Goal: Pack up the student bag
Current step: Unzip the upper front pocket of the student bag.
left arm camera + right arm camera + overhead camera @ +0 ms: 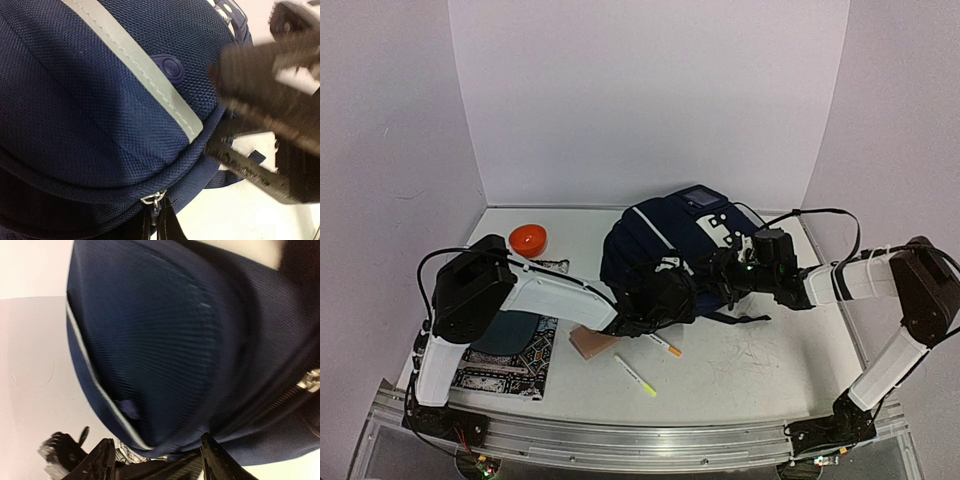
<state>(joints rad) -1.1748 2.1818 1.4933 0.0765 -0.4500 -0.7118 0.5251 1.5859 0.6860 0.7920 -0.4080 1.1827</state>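
Soft, slumpy bag — I'd work it by the zip pull, where my left gripper was clamped; right gripper half-spread astride fabric, grip unclear.

Soft, even light fills the overhead view, casting faint shadows on the worktop. At the left wrist, a dark shape smears into blur at right; at the right wrist, the student bag looms dim and unfocused.

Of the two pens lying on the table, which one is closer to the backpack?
The pen with the orange end, just in front of the navy student bag. The other pen, with the yellow-green end, lies farther from it, toward the near edge.
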